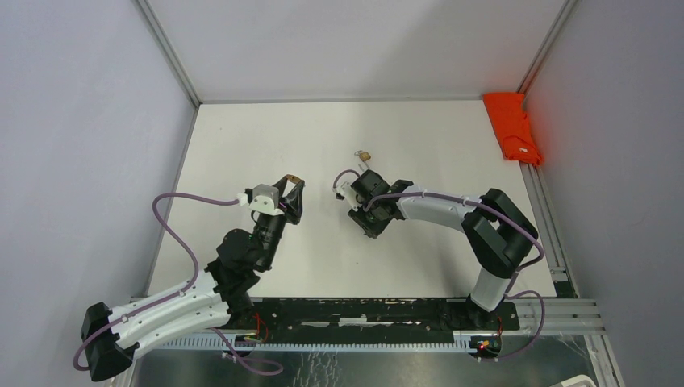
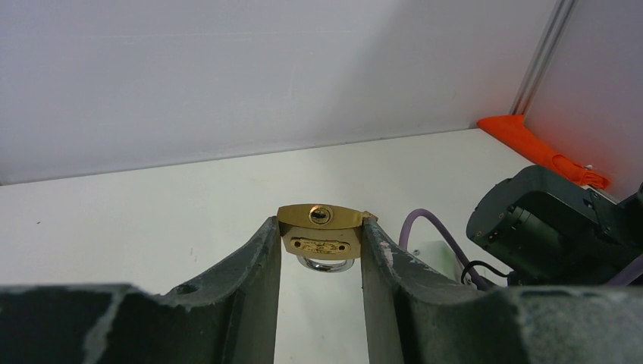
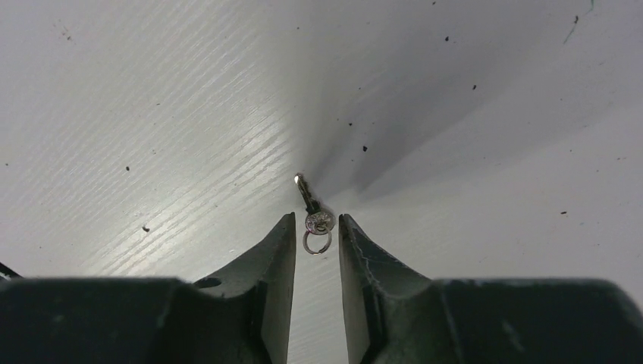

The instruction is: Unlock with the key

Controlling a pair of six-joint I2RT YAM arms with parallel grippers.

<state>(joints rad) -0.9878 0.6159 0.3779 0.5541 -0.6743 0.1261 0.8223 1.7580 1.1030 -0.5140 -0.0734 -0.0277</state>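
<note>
Right gripper (image 3: 317, 218), jaws parted, straddles the key (image 3: 310, 203) on the tabletop (image 3: 152, 114), shaft in line with its fingers; left gripper (image 2: 321, 221) clamps the brass padlock (image 2: 319, 236).

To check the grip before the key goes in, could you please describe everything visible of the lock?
The lock is a small brass-coloured padlock with rounded corners, clamped by its two sides at the tips of the left claw. Its keyhole, in a round silvery cylinder, faces the wrist camera, with a stamped label on the face below. The silvery shackle shows under the body, pointing away; whether it is closed cannot be told. Only the claw is seen touching it.
</note>
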